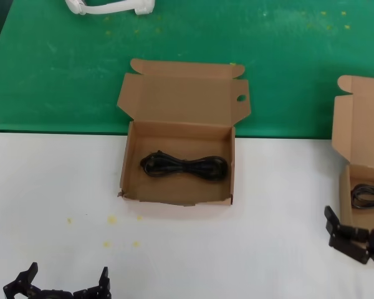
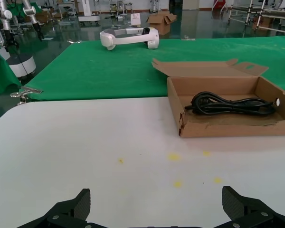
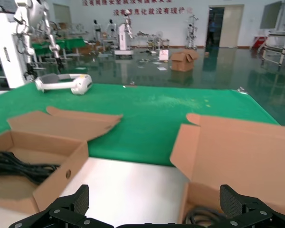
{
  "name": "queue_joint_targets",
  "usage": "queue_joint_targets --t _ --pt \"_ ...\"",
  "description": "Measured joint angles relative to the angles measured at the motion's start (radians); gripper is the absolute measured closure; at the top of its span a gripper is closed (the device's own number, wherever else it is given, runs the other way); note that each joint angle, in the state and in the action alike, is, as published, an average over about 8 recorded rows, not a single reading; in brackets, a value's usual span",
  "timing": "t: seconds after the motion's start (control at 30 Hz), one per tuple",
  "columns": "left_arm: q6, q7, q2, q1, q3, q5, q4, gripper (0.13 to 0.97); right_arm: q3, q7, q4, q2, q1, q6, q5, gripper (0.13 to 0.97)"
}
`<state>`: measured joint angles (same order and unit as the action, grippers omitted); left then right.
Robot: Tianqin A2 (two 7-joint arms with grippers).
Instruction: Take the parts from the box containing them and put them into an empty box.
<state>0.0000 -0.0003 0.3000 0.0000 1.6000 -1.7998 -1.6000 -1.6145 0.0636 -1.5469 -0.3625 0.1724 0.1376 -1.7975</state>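
Setting: a large robotics lab or test hall. Indicators: a glossy green floor [image 3: 190, 71]; several humanoid robots on stands [image 3: 126, 28] along the far wall; a red-lettered wall banner [image 3: 137, 7]; other workbenches under green cloth [image 2: 109, 71]; loose cardboard cartons [image 3: 183, 61] on the floor; a white headset [image 2: 129, 37] on the bench.

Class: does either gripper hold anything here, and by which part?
Nothing is held. The left gripper and right gripper are both open and empty.

Unreadable red Chinese lettering on the far hall wall [image 3: 133, 7].
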Motion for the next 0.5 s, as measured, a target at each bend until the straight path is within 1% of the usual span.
queue_joint_targets --t 0.37,0.5 --pt "0.0 0.0 0.0 0.0 0.0 0.0 0.0 0.132 0.009 -0.04 -0.034 0.04 -0.109 -0.087 -0.002 0.129" --pt "0.0 0.0 0.0 0.0 0.0 0.0 0.0 0.132 0.011 -0.049 -0.041 0.048 -0.132 -0.105 -0.002 0.129"
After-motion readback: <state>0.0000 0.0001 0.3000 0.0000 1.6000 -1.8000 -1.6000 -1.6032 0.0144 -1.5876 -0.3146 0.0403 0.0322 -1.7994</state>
